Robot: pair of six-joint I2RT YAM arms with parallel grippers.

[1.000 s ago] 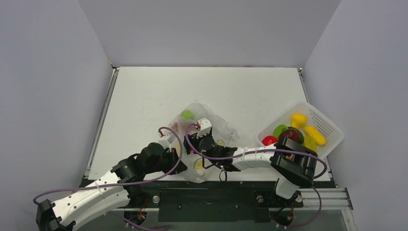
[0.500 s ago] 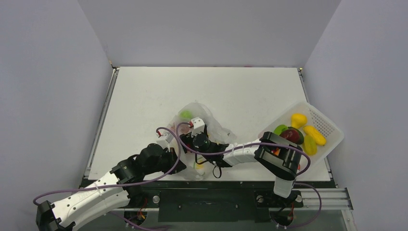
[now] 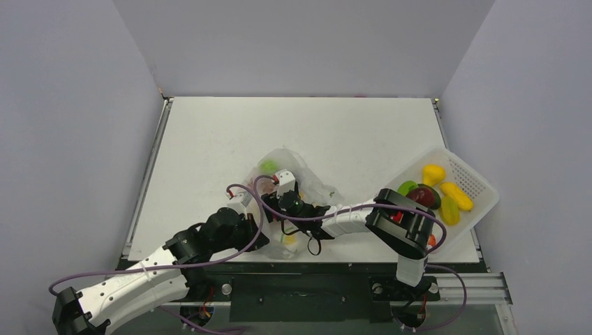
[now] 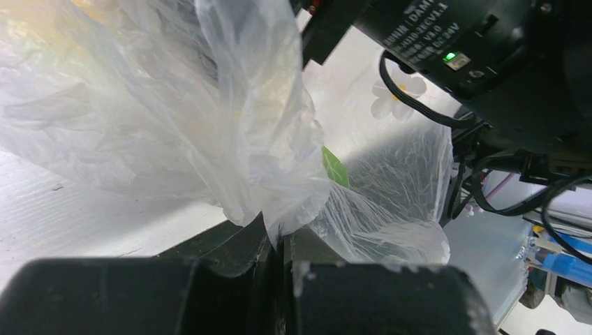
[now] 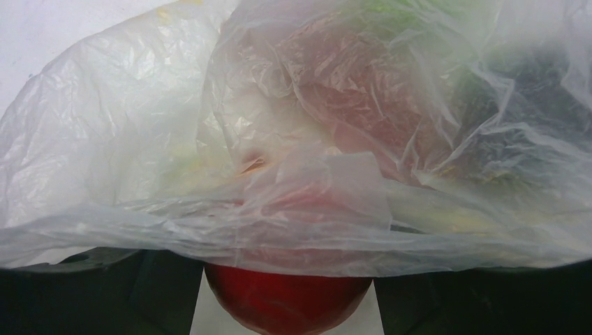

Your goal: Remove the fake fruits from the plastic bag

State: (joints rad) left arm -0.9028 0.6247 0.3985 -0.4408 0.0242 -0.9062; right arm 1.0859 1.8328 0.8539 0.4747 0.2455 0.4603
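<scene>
The clear plastic bag (image 3: 317, 187) lies crumpled near the table's front middle. A lime green fruit (image 3: 269, 166) shows through its far end. My left gripper (image 3: 261, 225) is at the bag's near left edge; in the left wrist view it (image 4: 283, 251) is shut on a fold of the bag's film (image 4: 174, 105). My right gripper (image 3: 280, 192) reaches into the bag from the right. In the right wrist view it (image 5: 287, 307) holds a glossy red fruit (image 5: 286, 303) between its fingers, with bag film (image 5: 314, 139) draped over the fruit's top. Reddish and dark shapes show blurred through the film.
A white perforated basket (image 3: 482, 185) stands at the right table edge with yellow, green and dark maroon fruits in it. My right arm's elbow (image 3: 405, 227) hangs over the basket's near left corner. Grey walls close in the left, far and right sides.
My right arm has swung left and pushed its gripper further into the bag. Its elbow now covers the basket's near corner. The left arm has barely moved.
</scene>
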